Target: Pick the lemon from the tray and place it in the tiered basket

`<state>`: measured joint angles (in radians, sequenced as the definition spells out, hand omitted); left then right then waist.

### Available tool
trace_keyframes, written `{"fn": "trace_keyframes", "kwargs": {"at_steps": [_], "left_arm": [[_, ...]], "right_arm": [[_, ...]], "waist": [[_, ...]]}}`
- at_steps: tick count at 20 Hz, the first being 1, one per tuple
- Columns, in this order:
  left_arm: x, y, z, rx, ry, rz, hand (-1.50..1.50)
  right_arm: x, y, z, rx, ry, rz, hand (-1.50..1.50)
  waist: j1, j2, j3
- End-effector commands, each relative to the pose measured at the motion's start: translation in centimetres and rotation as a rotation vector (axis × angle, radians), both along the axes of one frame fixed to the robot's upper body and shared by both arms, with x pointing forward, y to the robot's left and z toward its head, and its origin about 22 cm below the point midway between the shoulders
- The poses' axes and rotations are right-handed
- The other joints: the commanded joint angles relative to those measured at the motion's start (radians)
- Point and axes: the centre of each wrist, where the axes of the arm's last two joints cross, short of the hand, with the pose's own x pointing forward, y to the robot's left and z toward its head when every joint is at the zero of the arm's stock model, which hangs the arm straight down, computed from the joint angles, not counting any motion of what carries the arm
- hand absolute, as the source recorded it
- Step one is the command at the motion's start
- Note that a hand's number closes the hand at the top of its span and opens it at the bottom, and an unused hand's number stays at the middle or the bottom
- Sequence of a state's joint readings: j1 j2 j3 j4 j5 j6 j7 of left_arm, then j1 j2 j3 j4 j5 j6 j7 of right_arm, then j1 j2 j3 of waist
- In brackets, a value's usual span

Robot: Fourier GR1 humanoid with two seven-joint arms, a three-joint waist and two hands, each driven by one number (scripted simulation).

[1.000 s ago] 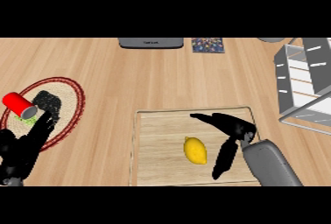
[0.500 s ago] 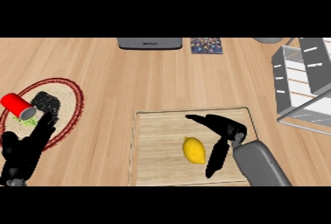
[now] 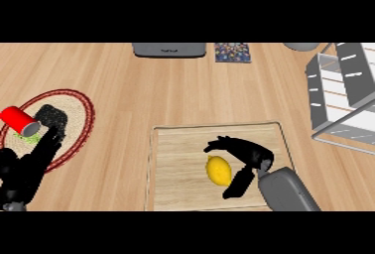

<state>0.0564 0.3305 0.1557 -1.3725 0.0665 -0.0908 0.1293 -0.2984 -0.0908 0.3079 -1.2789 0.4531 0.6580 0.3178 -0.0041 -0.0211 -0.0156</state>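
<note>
Head view: oval lemon [image 3: 218, 170] (wooden tray [image 3: 176, 163]).

The right robot hand [image 3: 249, 155] is matte black — a blocky palm with slim, segmented fingers and a thumb, all the same dark finish with no markings to be made out. Behind it comes a smooth grey forearm [image 3: 285, 191], rounded and widening toward the view's lower edge. The left robot hand [image 3: 22, 173] is likewise black throughout, its surface plain — details of its fingers are too dark to tell.
</note>
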Motion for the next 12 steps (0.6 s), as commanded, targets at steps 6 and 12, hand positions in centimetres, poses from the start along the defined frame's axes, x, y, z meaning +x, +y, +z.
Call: {"fn": "trace_keyframes", "kwargs": {"at_steps": [6, 12], "left_arm": [[-0.4, 0.0, -1.2, -0.020, 0.000, 0.002, 0.00], [-0.8, -0.9, -0.5, -0.004, 0.010, 0.017, 0.00]], "right_arm": [[-0.3, 2.1, -1.4, 0.146, -0.079, -0.002, 1.50], [-0.5, -1.2, -0.4, 0.155, -0.139, -0.101, 1.50]], "waist": [[0.009, 0.022, 0.016], [0.008, 0.021, 0.016]]}}
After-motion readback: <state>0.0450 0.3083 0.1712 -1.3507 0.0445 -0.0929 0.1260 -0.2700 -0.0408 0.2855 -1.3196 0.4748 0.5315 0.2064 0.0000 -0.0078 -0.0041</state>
